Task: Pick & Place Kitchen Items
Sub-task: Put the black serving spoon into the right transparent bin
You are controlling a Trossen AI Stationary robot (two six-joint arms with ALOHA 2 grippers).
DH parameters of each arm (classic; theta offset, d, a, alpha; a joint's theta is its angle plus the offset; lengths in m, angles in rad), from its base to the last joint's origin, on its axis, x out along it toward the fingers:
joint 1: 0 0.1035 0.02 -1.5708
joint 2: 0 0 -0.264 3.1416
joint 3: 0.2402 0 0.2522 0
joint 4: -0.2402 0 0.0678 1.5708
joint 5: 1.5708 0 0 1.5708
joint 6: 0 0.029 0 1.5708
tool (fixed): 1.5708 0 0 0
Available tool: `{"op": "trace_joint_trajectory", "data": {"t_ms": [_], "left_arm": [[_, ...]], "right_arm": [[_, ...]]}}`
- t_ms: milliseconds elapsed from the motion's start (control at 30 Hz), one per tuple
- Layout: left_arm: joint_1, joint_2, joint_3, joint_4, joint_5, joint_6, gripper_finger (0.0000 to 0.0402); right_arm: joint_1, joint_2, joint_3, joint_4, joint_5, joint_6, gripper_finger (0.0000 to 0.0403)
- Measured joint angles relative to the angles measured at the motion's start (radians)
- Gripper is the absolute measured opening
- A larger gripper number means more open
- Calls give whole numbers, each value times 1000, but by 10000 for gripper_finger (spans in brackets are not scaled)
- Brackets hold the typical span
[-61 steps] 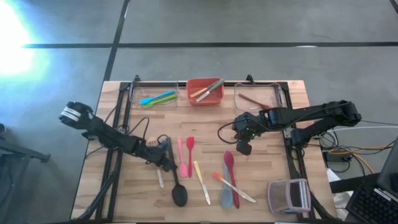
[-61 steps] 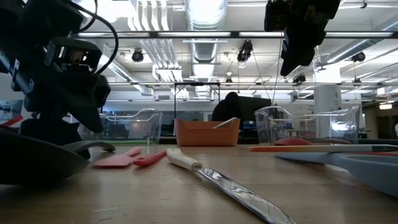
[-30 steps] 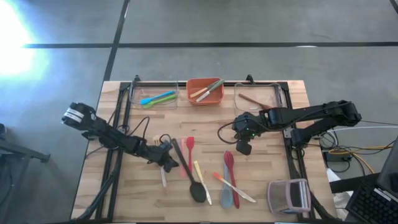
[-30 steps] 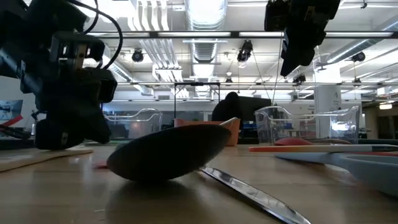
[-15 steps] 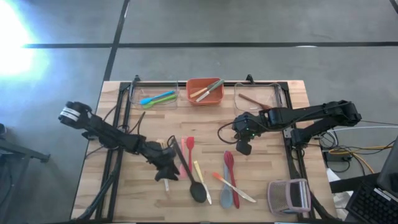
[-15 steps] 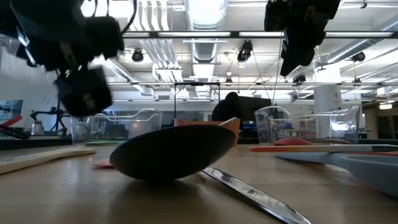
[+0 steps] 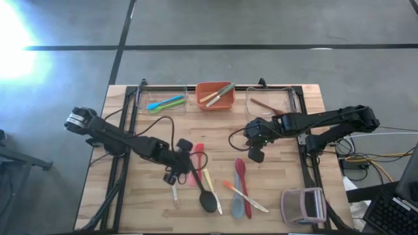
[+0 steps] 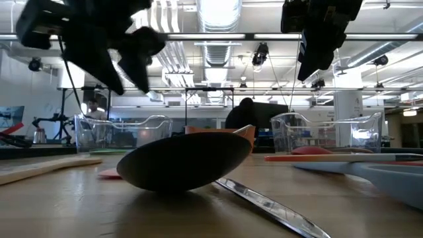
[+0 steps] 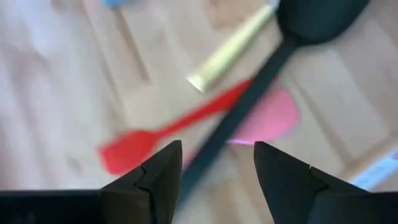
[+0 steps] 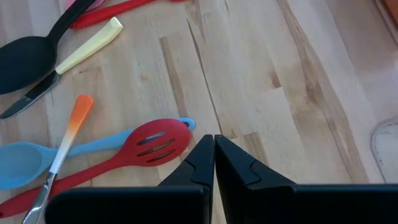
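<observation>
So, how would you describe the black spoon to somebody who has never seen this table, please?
Start at the wooden table and find the loose utensils near its middle, below the orange bin. The black spoon lies slanted there, its bowl toward the near edge, with its handle across a pink spatula and beside a red spatula. It is the only all-black utensil, with the widest bowl.

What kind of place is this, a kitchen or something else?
Probably a robotics lab or workshop, not a kitchen: bare ceiling ducts overhead, a wooden table on a concrete floor, utensils like a black spoon scattered about.
</observation>
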Motion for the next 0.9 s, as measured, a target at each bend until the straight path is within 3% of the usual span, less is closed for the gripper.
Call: {"op": "trace_joint_trajectory", "data": {"t_ms": [133, 400, 900], "left_arm": [[5, 15, 28, -14, -47, 98, 202], [30, 78, 25, -23, -52, 145, 202], [30, 198, 60, -3, 29, 166, 202]], "right_arm": [[0, 0, 0, 0, 0, 0, 8], [0, 0, 0, 0, 0, -4, 8], [0, 0, 0, -7, 0, -7, 8]]}}
